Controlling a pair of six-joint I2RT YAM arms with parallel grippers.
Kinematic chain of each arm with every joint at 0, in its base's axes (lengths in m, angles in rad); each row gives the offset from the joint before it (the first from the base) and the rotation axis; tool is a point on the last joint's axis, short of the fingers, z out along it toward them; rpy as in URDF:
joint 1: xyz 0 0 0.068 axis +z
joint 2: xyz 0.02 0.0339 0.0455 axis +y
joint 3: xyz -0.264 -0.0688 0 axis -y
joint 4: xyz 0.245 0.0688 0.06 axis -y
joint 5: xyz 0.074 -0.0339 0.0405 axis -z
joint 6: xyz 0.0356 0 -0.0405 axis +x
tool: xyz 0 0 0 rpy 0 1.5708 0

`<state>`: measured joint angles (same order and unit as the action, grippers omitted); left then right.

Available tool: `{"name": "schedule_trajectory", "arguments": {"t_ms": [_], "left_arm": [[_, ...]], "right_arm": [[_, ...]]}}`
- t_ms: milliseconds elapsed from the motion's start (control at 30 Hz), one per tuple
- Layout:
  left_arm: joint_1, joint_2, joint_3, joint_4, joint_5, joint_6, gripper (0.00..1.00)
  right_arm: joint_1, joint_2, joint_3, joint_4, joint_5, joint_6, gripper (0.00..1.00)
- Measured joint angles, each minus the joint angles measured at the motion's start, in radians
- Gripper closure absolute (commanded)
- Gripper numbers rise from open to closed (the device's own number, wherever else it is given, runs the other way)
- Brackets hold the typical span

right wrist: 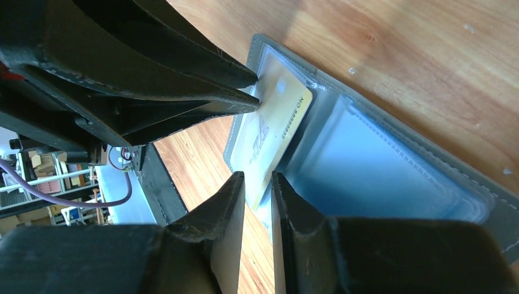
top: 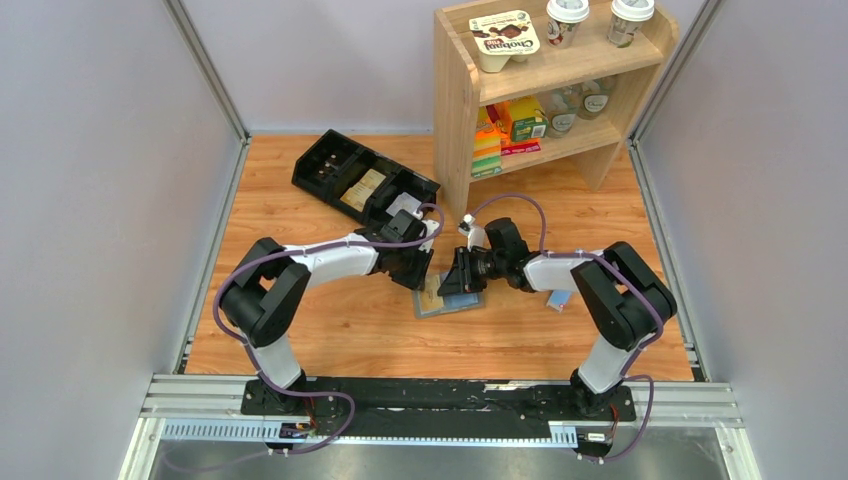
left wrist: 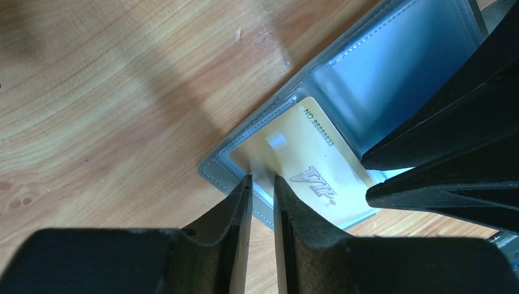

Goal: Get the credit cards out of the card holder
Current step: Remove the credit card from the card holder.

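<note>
The card holder [top: 466, 303] lies open and flat on the wooden table [top: 300, 330], a little toward 6 o'clock from the table's middle, with the clear sleeves facing up. One beige card [left wrist: 303, 160] with "VIP" printed on it is in the half of the holder that is nearer to the left arm. The other half shows only a bluish sleeve.

The left gripper [left wrist: 262, 179] reaches in from 10 o'clock. Its fingers are almost together, with the tips at the outer end of the card and the holder's stitched rim. I cannot tell if they really clamp something. The right gripper [right wrist: 257, 177] comes from 3 o'clock. Its fingers are slightly apart at the long edge of the card.

A black tray [top: 330, 165] lies at 11 o'clock from the holder. A wooden shelf [top: 455, 120] stands at 1 o'clock, and a small blue-and-white packet [top: 560, 300] is at 3 o'clock.
</note>
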<state>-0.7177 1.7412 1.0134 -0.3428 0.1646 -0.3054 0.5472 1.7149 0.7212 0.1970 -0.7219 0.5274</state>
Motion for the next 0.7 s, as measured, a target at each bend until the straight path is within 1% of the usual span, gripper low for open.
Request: {"name": "schedule_trajectory", "arguments": {"t_ms": [233,300,333,467,700], "left_arm": [[0.001,-0.008,-0.015,0.020,0.001,-0.003,0.75],[0.001,-0.010,-0.019,0.025,0.002,-0.004,0.76],[0.002,-0.010,-0.020,0.026,0.002,-0.004,0.79],[0.009,-0.011,-0.024,0.031,-0.008,-0.004,0.82],[0.015,-0.013,-0.030,0.039,-0.014,-0.006,0.88]], "right_arm": [[-0.001,0.024,0.016,-0.016,0.005,0.024,0.78],[0.000,0.041,0.025,-0.027,0.007,0.033,0.78],[0.001,0.052,0.035,-0.041,0.009,0.036,0.77],[0.005,0.090,0.083,-0.096,0.013,0.052,0.77],[0.006,0.109,0.092,-0.087,-0.001,0.098,0.78]]}}
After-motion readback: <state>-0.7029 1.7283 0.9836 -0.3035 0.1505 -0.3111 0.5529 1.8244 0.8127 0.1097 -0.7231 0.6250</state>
